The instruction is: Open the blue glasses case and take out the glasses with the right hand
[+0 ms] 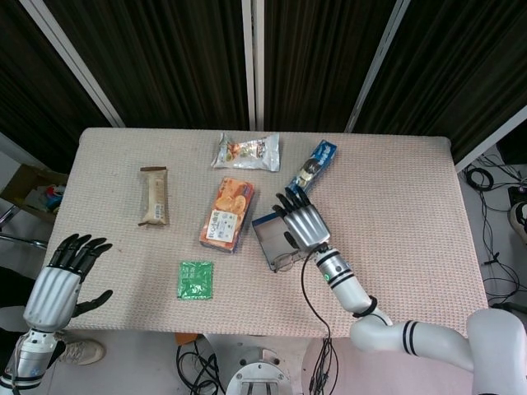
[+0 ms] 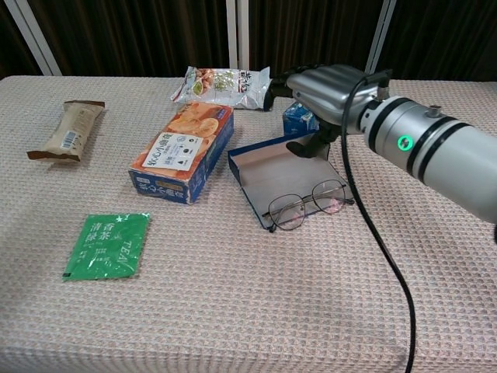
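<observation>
From above, in the head view, the blue glasses case [image 1: 270, 239] lies open near the middle of the table [image 1: 395, 197], just right of the orange cracker box [image 1: 227, 214]. The right hand [image 1: 302, 220] hangs palm-down over the case's right part with its fingers stretched toward the far edge, holding nothing that I can make out. The left hand [image 1: 64, 276] hovers off the table's near left corner, fingers spread, empty. A green tea packet [image 1: 196, 279] lies near the front edge and a brown snack bar [image 1: 153, 195] to the left. Down at chest level, the glasses [image 2: 309, 203] rest tilted on the case's [image 2: 264, 165] near rim, lenses partly on the cloth. The right hand [image 2: 324, 92] floats above the case's far end, fingers extended and clear of the glasses.
</observation>
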Tool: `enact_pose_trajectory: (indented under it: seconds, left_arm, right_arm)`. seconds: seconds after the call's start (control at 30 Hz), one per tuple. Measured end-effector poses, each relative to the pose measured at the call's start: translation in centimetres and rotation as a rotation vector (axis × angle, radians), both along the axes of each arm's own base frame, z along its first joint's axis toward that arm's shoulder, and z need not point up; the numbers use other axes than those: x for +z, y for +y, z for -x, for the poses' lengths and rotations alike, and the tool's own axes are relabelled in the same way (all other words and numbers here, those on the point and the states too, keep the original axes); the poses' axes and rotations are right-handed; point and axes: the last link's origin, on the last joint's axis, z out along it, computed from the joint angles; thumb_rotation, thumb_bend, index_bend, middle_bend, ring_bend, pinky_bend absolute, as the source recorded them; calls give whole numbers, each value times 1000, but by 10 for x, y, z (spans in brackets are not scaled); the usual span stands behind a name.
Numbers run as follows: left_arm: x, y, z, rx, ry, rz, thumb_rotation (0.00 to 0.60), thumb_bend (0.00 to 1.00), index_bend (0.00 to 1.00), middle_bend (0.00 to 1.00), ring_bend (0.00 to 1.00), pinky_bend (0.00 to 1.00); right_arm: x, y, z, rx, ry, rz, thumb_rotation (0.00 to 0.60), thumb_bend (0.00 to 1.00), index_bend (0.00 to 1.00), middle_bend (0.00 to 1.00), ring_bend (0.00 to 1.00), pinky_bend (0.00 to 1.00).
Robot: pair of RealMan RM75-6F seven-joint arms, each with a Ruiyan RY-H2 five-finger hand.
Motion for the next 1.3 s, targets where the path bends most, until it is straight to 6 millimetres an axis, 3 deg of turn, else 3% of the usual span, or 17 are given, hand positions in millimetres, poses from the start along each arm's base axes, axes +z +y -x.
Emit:
enact_pose_trajectory:
  seconds: [0.17, 0.33, 0.67, 1.3]
  left_arm:
    - [-2, 0, -2, -8, -1, 4, 600, 51, 201, 192, 116, 120]
    - [-1, 0, -2, -7, 2, 0, 600, 51, 201, 192, 116, 120]
    - [0, -2, 0, 2, -1, -4, 600, 51, 201, 192, 116, 119]
    - [0, -4, 3, 9, -1, -10, 600, 50, 201, 192, 116, 120]
  right_arm:
    - [2, 24, 29, -28, 13, -102, 600, 341, 409, 158, 0, 0]
    - [-8, 28, 38, -33, 36, -123, 600, 343, 425, 158, 0, 0]
    - [-25, 27, 41, -29, 57, -133, 600, 368, 480, 170, 0, 0]
    - [-32, 24, 44, -34, 58, -129, 600, 422, 629, 206, 0, 0]
